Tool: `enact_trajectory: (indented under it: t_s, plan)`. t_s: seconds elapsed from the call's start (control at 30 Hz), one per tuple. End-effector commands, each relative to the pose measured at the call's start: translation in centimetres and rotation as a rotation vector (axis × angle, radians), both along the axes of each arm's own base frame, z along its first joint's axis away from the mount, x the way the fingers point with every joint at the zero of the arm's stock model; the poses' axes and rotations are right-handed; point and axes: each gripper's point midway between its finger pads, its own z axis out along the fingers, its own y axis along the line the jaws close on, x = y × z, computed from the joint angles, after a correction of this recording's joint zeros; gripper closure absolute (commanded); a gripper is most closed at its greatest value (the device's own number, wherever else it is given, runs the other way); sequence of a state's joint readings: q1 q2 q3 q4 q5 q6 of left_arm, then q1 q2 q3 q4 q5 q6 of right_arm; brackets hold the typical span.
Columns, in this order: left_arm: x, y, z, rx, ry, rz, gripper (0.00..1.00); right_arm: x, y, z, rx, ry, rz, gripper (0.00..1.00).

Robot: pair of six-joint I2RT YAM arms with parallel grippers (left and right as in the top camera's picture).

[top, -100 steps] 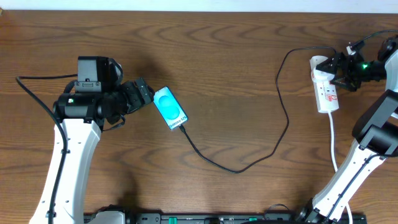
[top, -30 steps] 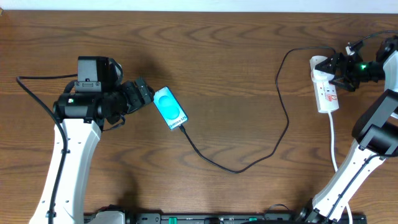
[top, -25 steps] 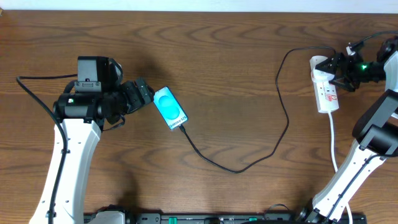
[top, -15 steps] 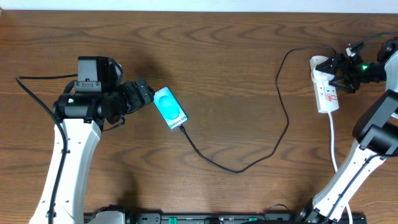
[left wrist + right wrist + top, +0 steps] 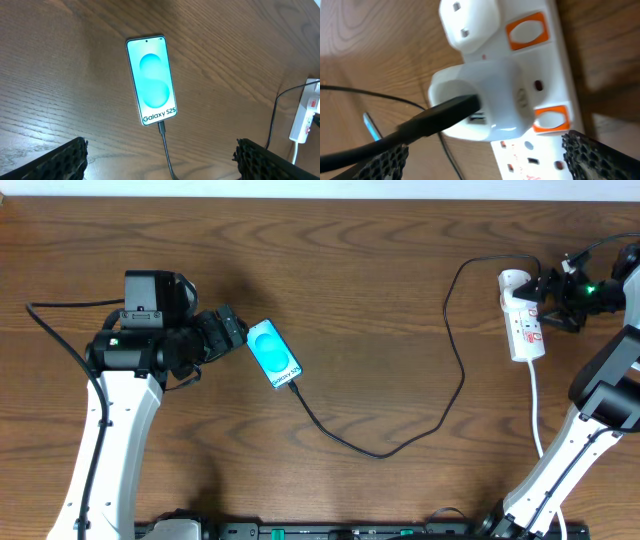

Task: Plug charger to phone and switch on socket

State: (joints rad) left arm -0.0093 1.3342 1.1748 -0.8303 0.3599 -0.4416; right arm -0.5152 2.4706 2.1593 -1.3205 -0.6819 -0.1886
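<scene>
Since the last look, only the right end effector has shifted a touch, and it is still over the socket; nothing else has budged. From my right wrist view its fingers stand wide apart with nothing between them, and the white adapter sits plugged into the socket between two orange switches. The socket lies near the far right corner of the counter. The left end effector is spread apart too, empty, just beside the phone, which lies face up and lit, left of the counter's middle. The charger runs from the phone's lower end in a loose curve across to the socket
</scene>
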Motion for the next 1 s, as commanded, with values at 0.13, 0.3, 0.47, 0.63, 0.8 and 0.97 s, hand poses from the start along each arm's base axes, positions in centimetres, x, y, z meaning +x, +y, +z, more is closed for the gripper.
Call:
enact_trajectory:
  t_s: [0.13, 0.3, 0.47, 0.63, 0.8, 0.97]
  plan:
    - [0.2, 0.4, 0.1, 0.013, -0.001, 0.009, 0.05, 0.4, -0.5, -0.8, -0.018, 0.001, 0.008, 0.01]
    - [0.2, 0.4, 0.1, 0.013, -0.001, 0.009, 0.05, 0.8, 0.2, -0.3, 0.016, -0.039, 0.027, 0.01]
    - [0.2, 0.4, 0.1, 0.013, -0.001, 0.009, 0.05, 1.2, 0.5, 0.1, 0.041, -0.063, 0.025, 0.01]
    - [0.2, 0.4, 0.1, 0.013, -0.001, 0.009, 0.05, 1.2, 0.5, 0.2, 0.039, -0.065, 0.029, 0.01]
    - [0.2, 0.3, 0.1, 0.013, -0.001, 0.009, 0.05, 1.3, 0.8, 0.2, 0.036, -0.072, 0.043, 0.01]
    - [0.2, 0.3, 0.1, 0.013, -0.001, 0.009, 0.05, 1.4, 1.3, 0.2, 0.036, -0.073, 0.056, 0.01]
